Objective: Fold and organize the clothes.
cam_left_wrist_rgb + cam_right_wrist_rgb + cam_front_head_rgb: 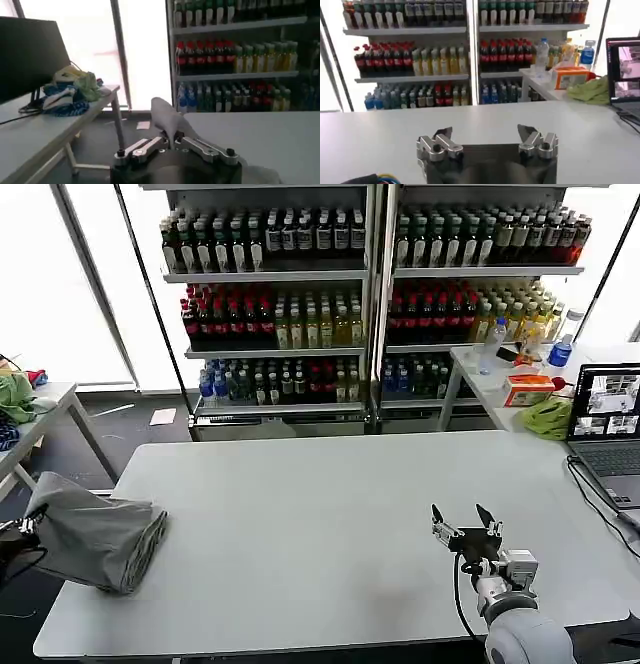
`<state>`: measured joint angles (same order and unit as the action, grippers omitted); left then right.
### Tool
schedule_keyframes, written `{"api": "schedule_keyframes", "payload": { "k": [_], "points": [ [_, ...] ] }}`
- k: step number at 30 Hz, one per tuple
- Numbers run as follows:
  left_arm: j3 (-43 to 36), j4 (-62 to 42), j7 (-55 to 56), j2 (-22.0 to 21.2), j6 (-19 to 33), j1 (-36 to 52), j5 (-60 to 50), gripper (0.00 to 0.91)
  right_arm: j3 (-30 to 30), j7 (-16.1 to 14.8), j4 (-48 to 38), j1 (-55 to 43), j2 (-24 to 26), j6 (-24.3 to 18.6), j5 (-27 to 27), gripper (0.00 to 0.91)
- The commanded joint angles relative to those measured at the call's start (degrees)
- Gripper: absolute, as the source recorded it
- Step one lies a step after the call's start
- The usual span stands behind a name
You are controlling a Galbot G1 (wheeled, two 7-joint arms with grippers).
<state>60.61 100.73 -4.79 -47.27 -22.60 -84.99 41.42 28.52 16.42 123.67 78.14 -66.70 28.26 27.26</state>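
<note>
Right pincer (464,519) spread; shirt (95,534) at table (320,514) edge.

— Item one, left gripper (174,142)?
— At the table's left edge, low beside the robot's body; fingers closed, pinching a fold of the grey shirt (95,534).
— Item two, right gripper (466,524)?
— Over the table's near right part, arm reaching forward from below, wrist level; fingers (441,135) spread wide apart, holding nothing.

White table (330,514) — grey shirt (95,534) at its left edge, laptop (607,434) at its right.
</note>
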Motion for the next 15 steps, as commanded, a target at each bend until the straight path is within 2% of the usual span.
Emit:
{"api": "schedule_keyframes", "payload": {
  "k": [1, 3, 6, 8, 15],
  "points": [
    [-1.41, 7.97, 1.06, -1.87, -0.44, -2.66, -3.66, 0.000, 0.25, 0.09, -0.37, 0.06, -0.20, -0.06, -0.09, 0.907],
    [-4.00, 12.55, 2.23, -3.27, -1.56, -4.44, -4.91, 0.000, 0.62, 0.12, -0.56, 0.29, -0.38, -0.10, -0.17, 0.907],
    [-12.14, 23.00, 5.27, -4.84, -3.35, -6.04, -7.69, 0.000, 1.31, 0.18, -0.56, 0.80, -0.76, -0.11, -0.40, 0.907],
    [-20.38, 27.60, 7.78, -5.21, -5.10, -4.94, -9.37, 0.000, 1.82, 0.24, -0.42, 1.24, -1.04, -0.10, -0.68, 0.907],
    [-40.66, 29.76, 12.93, -2.67, -7.99, 4.44, -3.68, 0.000, 2.24, 0.24, -0.28, 3.04, -2.32, 0.01, -2.20, 0.907]
  ]
}}
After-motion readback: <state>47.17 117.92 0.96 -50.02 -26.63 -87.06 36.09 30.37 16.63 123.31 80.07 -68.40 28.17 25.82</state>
